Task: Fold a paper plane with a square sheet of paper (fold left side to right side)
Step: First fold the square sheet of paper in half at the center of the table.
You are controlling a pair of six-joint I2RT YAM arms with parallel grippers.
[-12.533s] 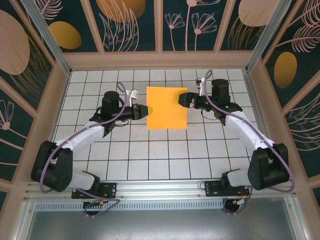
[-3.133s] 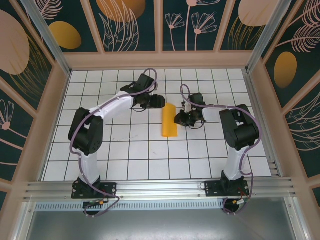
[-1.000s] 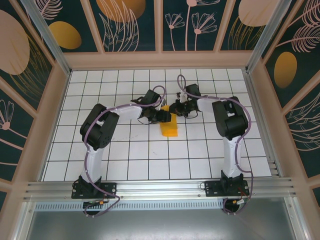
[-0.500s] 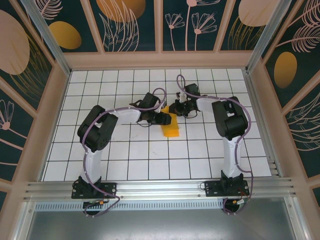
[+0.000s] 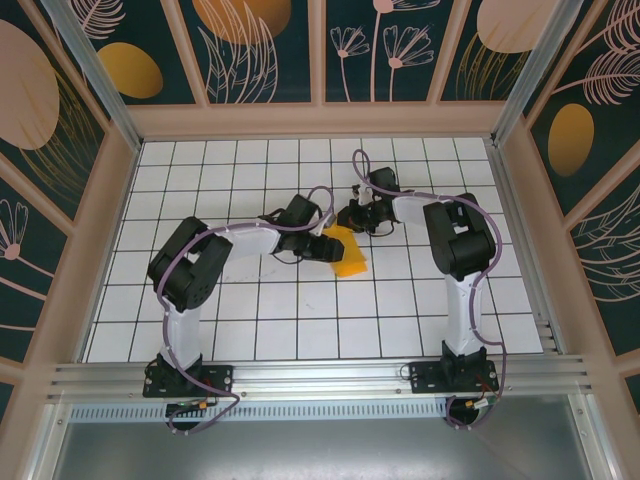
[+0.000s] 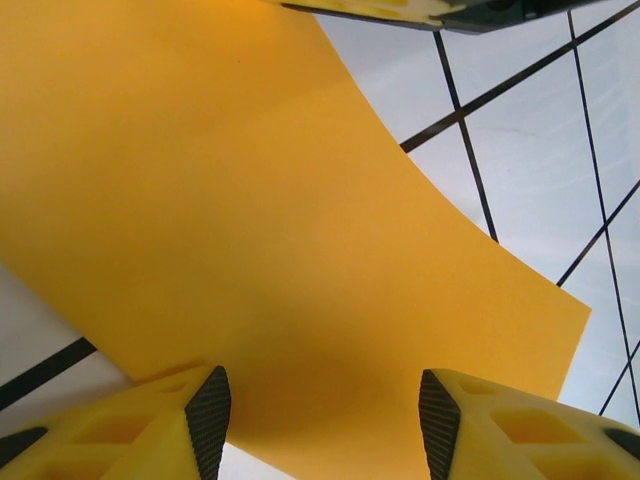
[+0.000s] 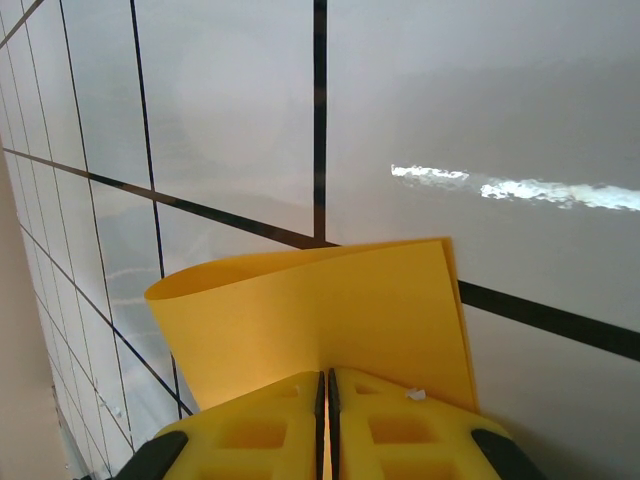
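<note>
1. Top external view: the white, black-gridded bench (image 5: 250,320) carries everything, and I see both arms reaching in to its middle.
2. The thin orange-yellow paper sheet (image 5: 350,258) (image 6: 250,200) (image 7: 310,300) lies mid-bench between the two grippers, folded over on itself, with one side curled into a loop.
3. Left gripper (image 5: 324,247) (image 6: 320,420): its yellow fingers stand wide apart over the sheet's edge, gripping nothing.
4. Right gripper (image 5: 351,217) (image 7: 327,385): its fingers are pressed together at the sheet's edge; I cannot tell whether they pinch it.

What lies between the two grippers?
The curled paper. The right gripper pinches one edge; the left wrist view shows the sheet running from there to the open left gripper.
</note>
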